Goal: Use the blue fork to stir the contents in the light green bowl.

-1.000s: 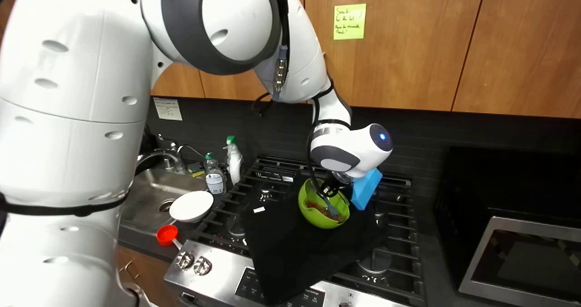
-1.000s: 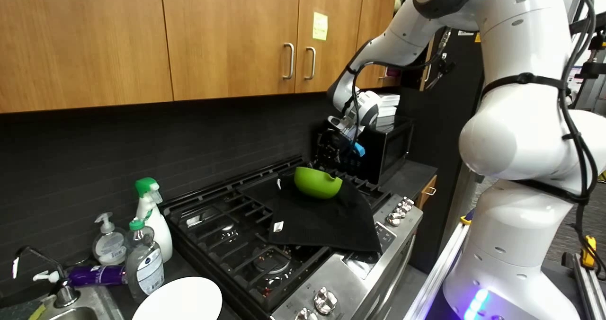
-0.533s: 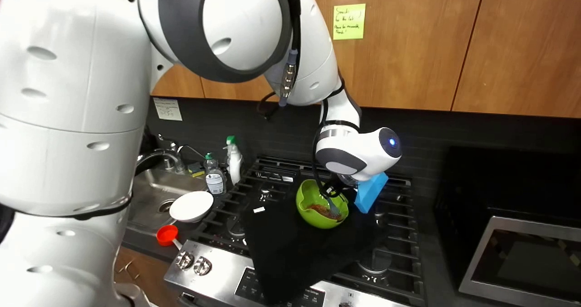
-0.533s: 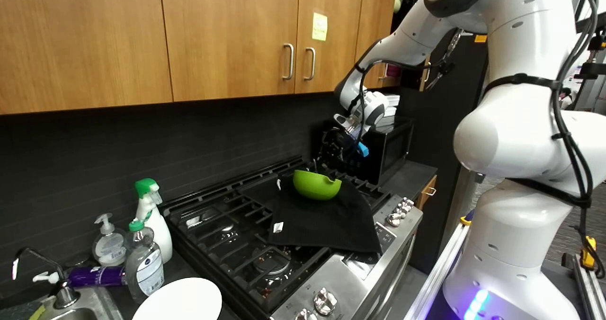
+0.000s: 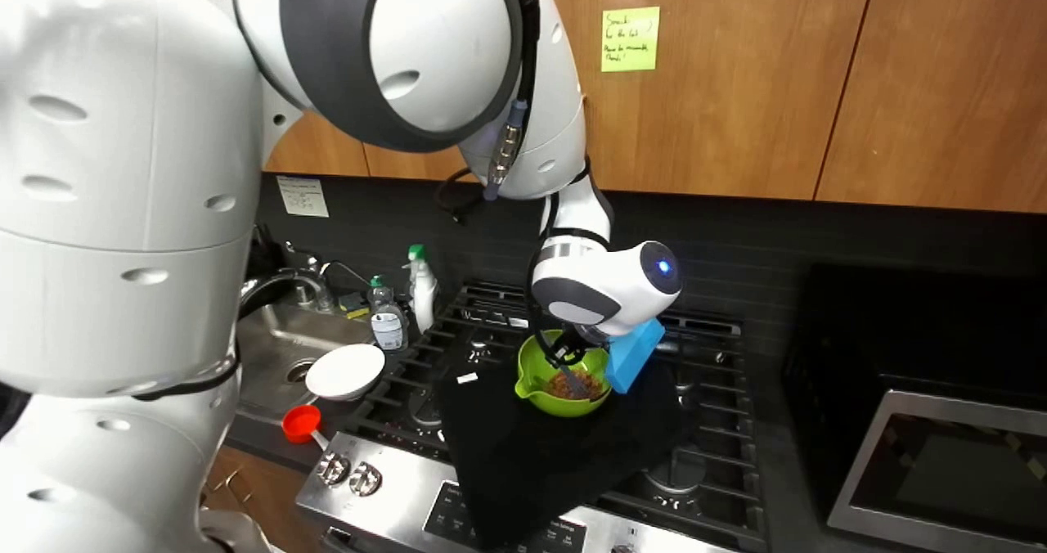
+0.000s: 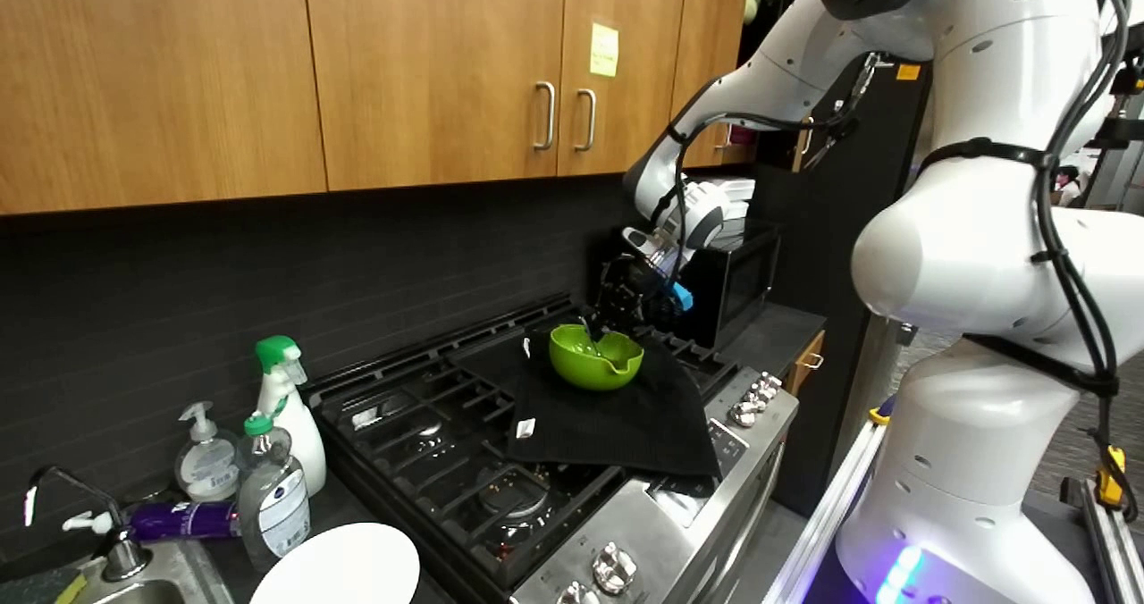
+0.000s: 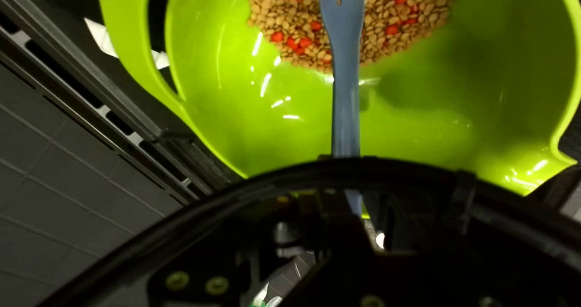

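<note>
The blue fork [image 7: 347, 71] is pinched at its handle by my gripper [image 7: 346, 158], whose fingers are partly covered by a dark cable. Its tines lie over the contents [image 7: 290, 30], tan lentil-like bits with red pieces; the tine ends run off the top of the wrist view. The light green bowl [image 5: 564, 406] sits on a black cloth, with its inside and spout turned toward the camera in an exterior view [image 6: 590, 373]. Above the bowl's back rim, the gripper [image 5: 566, 352] reaches down, and the fork [image 5: 575, 383] slants into the heap.
Black cloth [image 5: 523, 463] covers part of the stove grates [image 5: 393, 414]. A white dish [image 5: 346, 370] and a red cup [image 5: 301, 422] stand by the sink. Microwave [image 5: 941, 471] and wall stand close; cupboards [image 5: 736, 87] hang above. A blue block [image 5: 634, 355] hangs at the wrist.
The gripper and fork went a little right, then swung back left in an exterior view. The bowl has shifted slightly left, turned, and sits more level, its inside now showing in both exterior views.
</note>
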`<state>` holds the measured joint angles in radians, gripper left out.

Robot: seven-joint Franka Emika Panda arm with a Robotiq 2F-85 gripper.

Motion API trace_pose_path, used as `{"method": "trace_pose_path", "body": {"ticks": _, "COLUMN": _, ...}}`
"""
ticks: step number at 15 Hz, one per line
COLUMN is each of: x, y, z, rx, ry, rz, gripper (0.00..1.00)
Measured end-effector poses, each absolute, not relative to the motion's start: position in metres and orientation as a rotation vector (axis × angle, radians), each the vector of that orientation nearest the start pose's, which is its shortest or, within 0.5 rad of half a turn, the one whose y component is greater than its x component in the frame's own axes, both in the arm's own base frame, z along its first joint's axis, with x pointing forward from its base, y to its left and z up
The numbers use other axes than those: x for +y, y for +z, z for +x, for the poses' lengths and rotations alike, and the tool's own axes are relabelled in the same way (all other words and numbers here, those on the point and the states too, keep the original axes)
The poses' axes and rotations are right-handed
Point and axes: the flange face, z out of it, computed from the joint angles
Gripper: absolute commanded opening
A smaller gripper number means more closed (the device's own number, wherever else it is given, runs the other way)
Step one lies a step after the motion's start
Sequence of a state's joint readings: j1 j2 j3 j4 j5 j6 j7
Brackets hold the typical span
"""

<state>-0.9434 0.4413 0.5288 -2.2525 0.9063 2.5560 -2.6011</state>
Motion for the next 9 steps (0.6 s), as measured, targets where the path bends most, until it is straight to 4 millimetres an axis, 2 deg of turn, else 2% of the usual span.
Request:
{"method": "trace_pose_path", "body": {"ticks": 5, "x": -0.193, "y": 0.177, "z": 0.471, "rx": -1.741, "ry": -0.938, "rz": -2.191, "gripper": 0.05}}
{"method": "trace_pose_path", "body": {"ticks": 9, "x": -0.166, "y": 0.172, "z": 0.466, "rx": -1.801, "ry": -0.901, "rz": -2.149, "gripper": 0.05}}
